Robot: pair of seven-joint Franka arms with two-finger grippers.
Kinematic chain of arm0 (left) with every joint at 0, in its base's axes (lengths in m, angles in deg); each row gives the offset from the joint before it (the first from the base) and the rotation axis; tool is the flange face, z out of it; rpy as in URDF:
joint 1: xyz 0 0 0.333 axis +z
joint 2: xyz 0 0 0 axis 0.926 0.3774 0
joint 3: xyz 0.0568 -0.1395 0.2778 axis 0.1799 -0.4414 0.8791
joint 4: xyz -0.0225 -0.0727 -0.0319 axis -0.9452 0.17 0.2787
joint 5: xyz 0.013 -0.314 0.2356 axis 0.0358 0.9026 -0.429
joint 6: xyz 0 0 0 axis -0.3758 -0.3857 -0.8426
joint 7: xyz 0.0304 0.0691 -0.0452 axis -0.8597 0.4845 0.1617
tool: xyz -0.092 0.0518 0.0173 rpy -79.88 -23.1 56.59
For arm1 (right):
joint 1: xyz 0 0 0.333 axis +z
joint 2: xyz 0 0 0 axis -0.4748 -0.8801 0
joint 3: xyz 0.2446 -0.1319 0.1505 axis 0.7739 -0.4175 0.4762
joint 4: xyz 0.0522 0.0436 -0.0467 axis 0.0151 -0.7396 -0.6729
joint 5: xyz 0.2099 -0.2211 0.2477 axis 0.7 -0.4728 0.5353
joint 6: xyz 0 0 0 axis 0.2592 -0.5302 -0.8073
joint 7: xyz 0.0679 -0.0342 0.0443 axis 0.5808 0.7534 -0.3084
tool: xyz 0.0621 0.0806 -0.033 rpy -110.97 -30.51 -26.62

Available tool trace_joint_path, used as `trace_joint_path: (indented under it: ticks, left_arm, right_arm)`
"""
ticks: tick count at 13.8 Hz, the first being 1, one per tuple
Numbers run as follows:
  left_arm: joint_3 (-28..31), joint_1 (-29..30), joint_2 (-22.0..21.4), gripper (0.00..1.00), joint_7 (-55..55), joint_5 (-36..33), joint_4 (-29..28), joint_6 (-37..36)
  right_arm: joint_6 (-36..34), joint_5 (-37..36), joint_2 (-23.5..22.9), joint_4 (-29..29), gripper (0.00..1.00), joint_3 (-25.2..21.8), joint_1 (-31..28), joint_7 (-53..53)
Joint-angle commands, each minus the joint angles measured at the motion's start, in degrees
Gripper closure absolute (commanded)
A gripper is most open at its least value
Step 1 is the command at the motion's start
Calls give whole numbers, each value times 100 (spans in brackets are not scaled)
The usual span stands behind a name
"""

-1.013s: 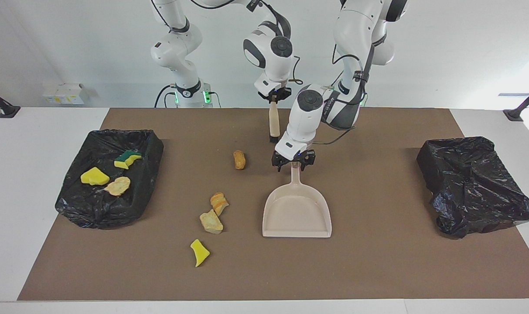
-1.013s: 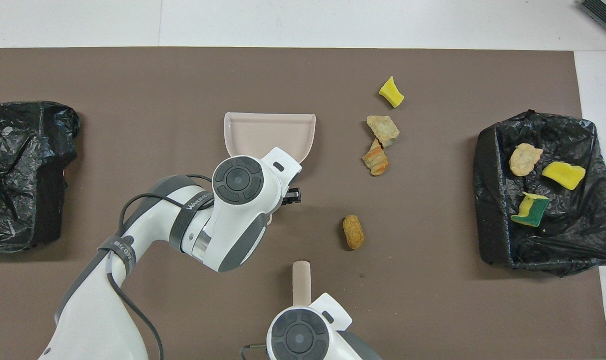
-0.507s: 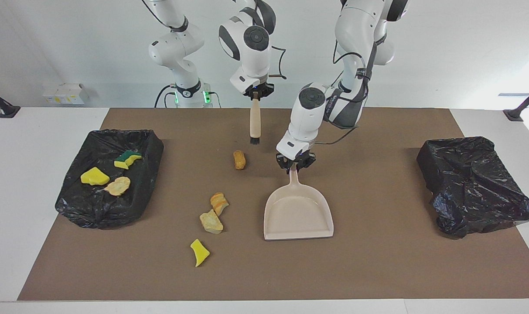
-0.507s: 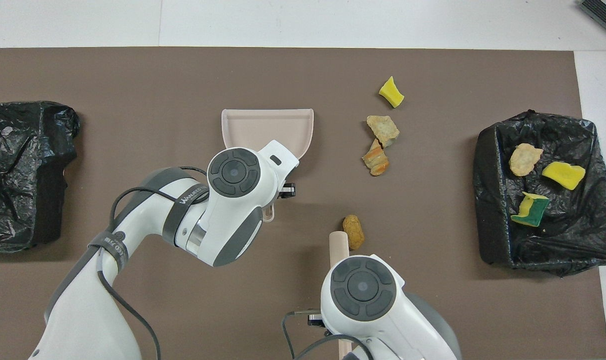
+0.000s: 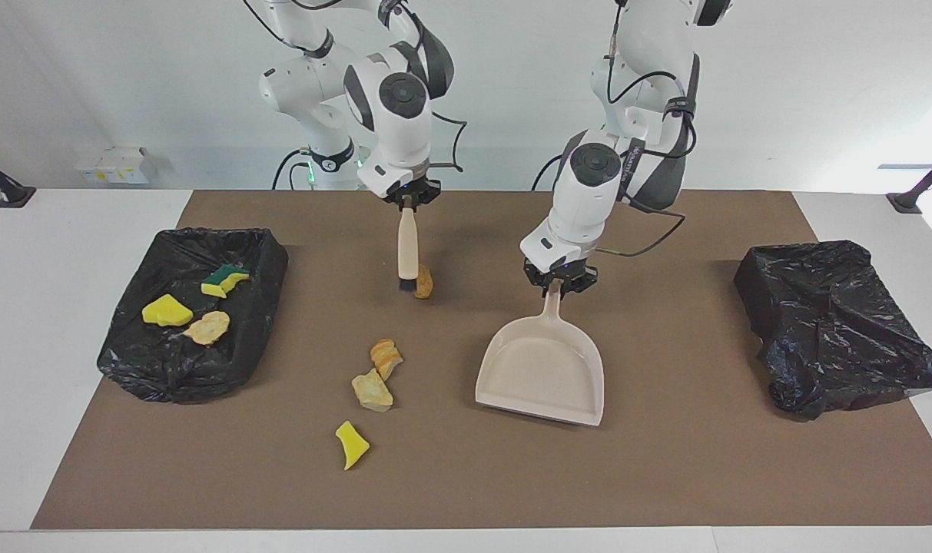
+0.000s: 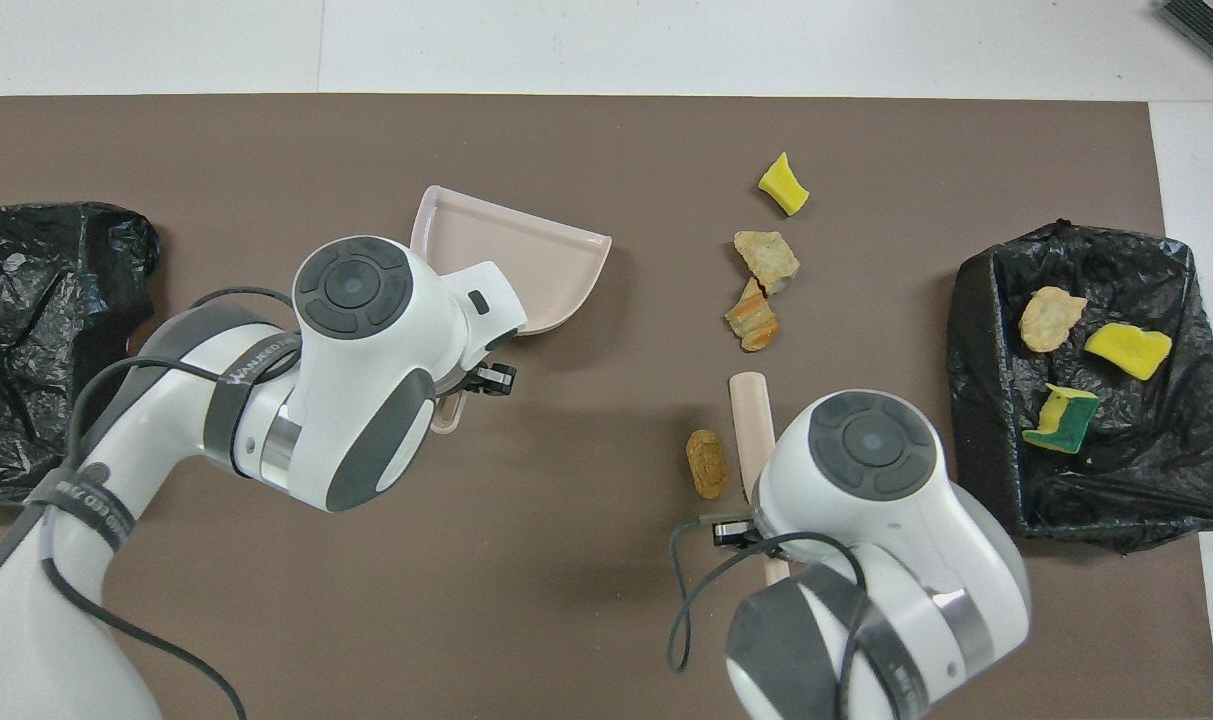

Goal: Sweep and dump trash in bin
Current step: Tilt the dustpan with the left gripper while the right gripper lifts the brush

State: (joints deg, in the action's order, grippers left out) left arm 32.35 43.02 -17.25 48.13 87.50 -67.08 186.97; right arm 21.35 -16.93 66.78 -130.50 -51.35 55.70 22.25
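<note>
So since a second ago the right gripper (image 5: 409, 201) has swung its brush (image 5: 407, 247) over beside the tan lump (image 5: 423, 281), and the left gripper (image 5: 559, 283) has clamped the dustpan (image 5: 542, 372) handle and skewed it. Facing view: bristles hang clear of the lump on the side toward the right arm's end.

Overhead view: brush (image 6: 750, 422) lies alongside the lump (image 6: 707, 463); the dustpan (image 6: 526, 275) sits toward the left arm's end, mouth facing away from the robots. The other scraps (image 6: 764, 288) lie farther out.

Glossy crinkled black plastic is lining the bin (image 5: 193, 311); the dustpan (image 5: 542, 369) is showing smooth beige plastic; the mat (image 5: 665, 461) is looking matt brown.
</note>
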Motion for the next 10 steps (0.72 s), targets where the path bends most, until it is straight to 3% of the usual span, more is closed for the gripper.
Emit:
trace_joint_path:
  ticks: [1,3,5,8,10]
  left_arm:
    - [-34,326,-365,100,1102,-90,-69,-485]
    - [-33,485,-576,100,1613,-90,-104,-890]
    - [-33,581,-734,100,2297,-108,-165,-1294]
    - [-33,775,-761,100,3581,-134,-236,-1305]
    - [-33,802,-805,100,3637,-187,-323,-1305]
  right_arm:
    - [402,-374,-336,230,100,63,-747,-951]
    - [536,-637,-756,651,100,63,-1283,-1330]
    - [623,-954,-1170,1143,100,63,-1435,-1438]
    - [633,-1368,-1855,2091,100,72,-1628,-1525]
    - [694,-1456,-2234,2401,100,63,-1768,-1954]
